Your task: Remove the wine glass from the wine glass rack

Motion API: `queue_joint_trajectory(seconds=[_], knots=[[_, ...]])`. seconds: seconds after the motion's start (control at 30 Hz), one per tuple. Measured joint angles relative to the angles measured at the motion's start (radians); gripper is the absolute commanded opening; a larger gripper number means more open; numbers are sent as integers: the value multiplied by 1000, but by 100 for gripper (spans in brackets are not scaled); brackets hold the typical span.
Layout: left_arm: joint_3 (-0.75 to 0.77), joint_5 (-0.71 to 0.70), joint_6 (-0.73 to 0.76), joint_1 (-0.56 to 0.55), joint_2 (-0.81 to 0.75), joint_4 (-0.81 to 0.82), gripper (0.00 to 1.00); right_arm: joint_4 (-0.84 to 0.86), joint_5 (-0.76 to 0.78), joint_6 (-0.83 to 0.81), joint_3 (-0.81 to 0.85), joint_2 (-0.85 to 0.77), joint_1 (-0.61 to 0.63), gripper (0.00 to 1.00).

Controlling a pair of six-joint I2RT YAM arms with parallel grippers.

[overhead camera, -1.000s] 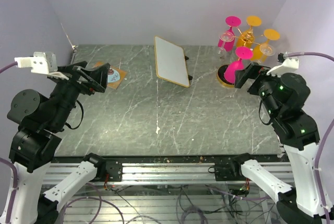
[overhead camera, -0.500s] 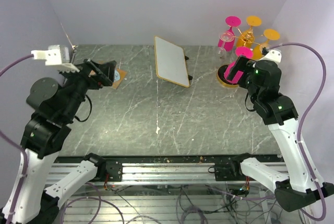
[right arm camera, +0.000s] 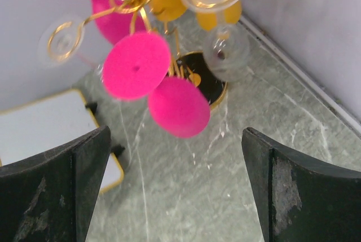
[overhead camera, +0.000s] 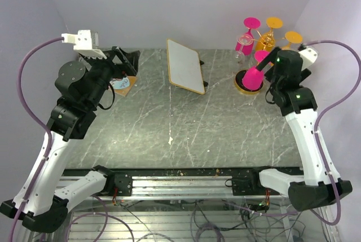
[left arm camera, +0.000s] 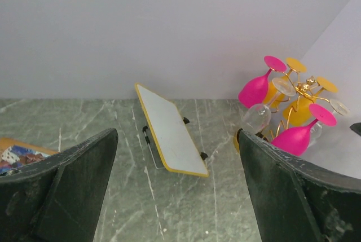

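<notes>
Both arms have been swung toward the back of the worktop (overhead camera: 169, 118); no glass has been taken yet.
Right pincer (right arm camera: 175, 152) is held spread wide and empty just short of the rack (right arm camera: 203, 81) at the far right corner; left pincer (overhead camera: 127, 60), likewise released, is kept well apart. Nearest pink glass (right arm camera: 179, 106) is hung foot-up and tilted; grasping and unhooking are left.

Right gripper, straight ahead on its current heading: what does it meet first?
Probably the nearest pink wine glass, hanging upside down on the wine glass rack; it sits centred ahead of the open right gripper. Depth to it is unclear.
</notes>
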Motion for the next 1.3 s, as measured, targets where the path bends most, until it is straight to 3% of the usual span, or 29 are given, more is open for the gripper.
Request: queue_joint_trajectory(seconds=[0.27,0.5,1.3], knots=[[-106,24,77,0,-2,151,98,67,-102,140,31,90,-170,94],[-245,32,124,0,-31,250,98,157,-216,229,32,160,-231,78],[-339,23,189,0,-99,311,98,256,-319,318,-19,238,-261,45]])
